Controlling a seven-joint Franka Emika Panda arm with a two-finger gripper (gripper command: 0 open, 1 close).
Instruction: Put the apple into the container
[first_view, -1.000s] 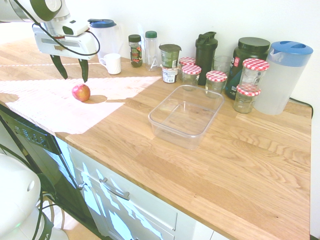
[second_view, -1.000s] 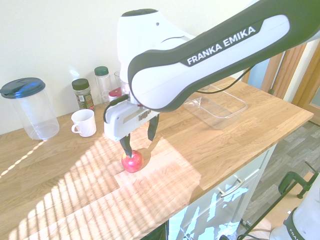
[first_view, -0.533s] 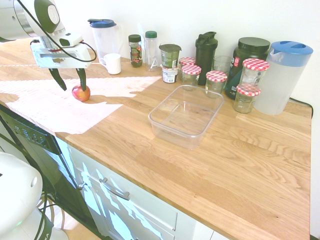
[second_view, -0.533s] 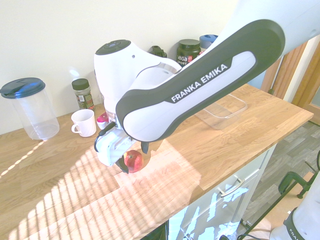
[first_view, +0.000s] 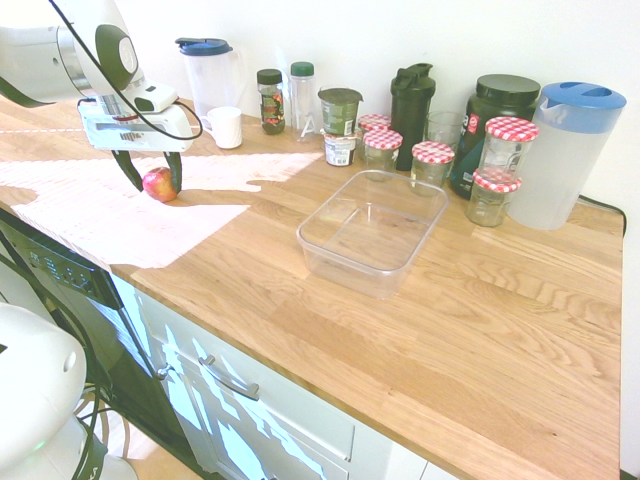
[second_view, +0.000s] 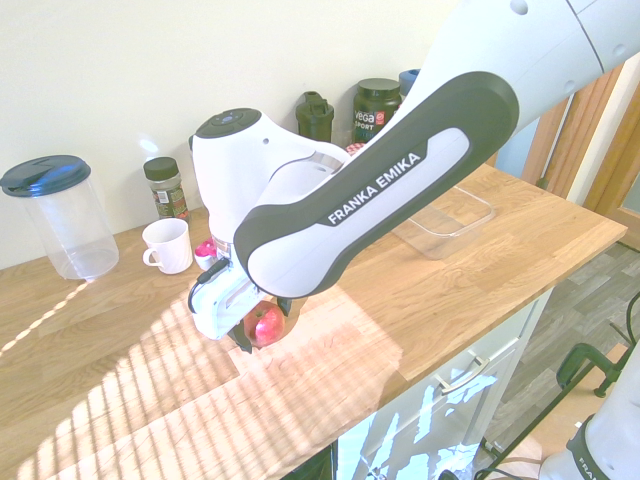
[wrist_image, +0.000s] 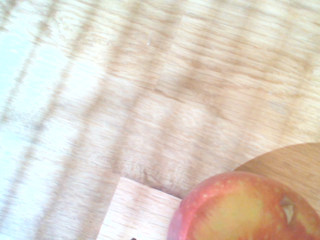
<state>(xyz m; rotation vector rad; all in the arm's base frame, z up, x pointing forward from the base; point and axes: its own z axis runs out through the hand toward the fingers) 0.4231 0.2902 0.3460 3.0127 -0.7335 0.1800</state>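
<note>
Down at the left end of the wooden countertop (first_view: 420, 300), the small round red apple with yellowish patches (first_view: 157, 184) sits in a patch of sunlight, between the two dark fingers of the white arm's gripper (first_view: 153, 180). The jaws stand wide open, one finger on each side of the fruit, and whether either finger touches it cannot be told. In the second exterior view the apple (second_view: 263, 323) shows just under the white gripper body (second_view: 260, 330), resting on the wood. The wrist view catches the top of the apple (wrist_image: 245, 210), red at the edge and yellow toward the stem.

Well to the right of the apple, near the middle of the counter, lies the large shallow clear plastic container with rounded corners (first_view: 365, 232), with nothing inside. Behind it, along the far wall, stand glass jars with red-checked lids (first_view: 433, 163), and a white mug (first_view: 224, 127) stands beyond the gripper.
</note>
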